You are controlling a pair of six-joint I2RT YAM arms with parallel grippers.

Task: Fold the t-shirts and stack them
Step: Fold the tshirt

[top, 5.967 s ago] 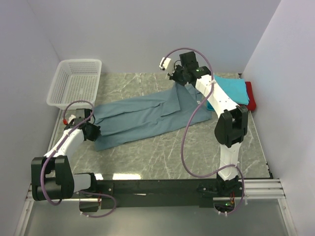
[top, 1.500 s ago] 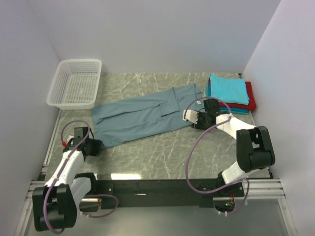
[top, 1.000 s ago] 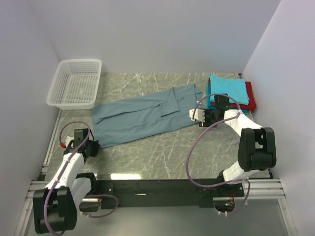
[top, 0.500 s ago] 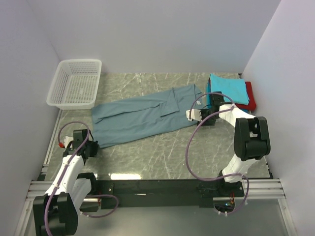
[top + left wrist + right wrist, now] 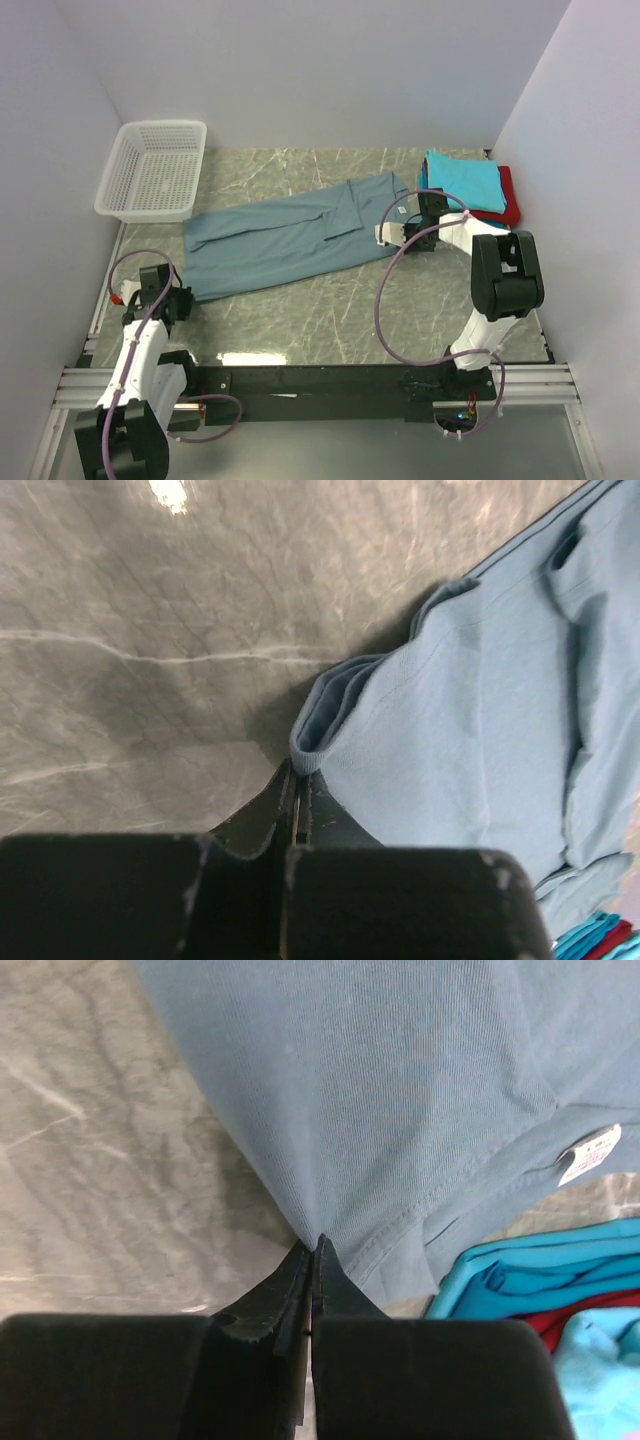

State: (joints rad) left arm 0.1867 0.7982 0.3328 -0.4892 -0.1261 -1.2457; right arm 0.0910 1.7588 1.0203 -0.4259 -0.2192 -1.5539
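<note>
Across the middle of the top view, the large dusty grey-blue tee (image 5: 290,235) is laid flat on the marbled worktop (image 5: 340,310). It is drawn into a long band running from lower left to upper right (a white neck label (image 5: 588,1153) is seen near its collar end). At the upper right, a folded turquoise shirt (image 5: 462,180) is stacked on a red shirt (image 5: 509,195). In the left wrist view, the left end effector (image 5: 297,778) is closed on the tee's doubled hem corner. In the right wrist view, the right end effector (image 5: 315,1245) is pinched shut on the tee's edge, just beside the folded stack.
</note>
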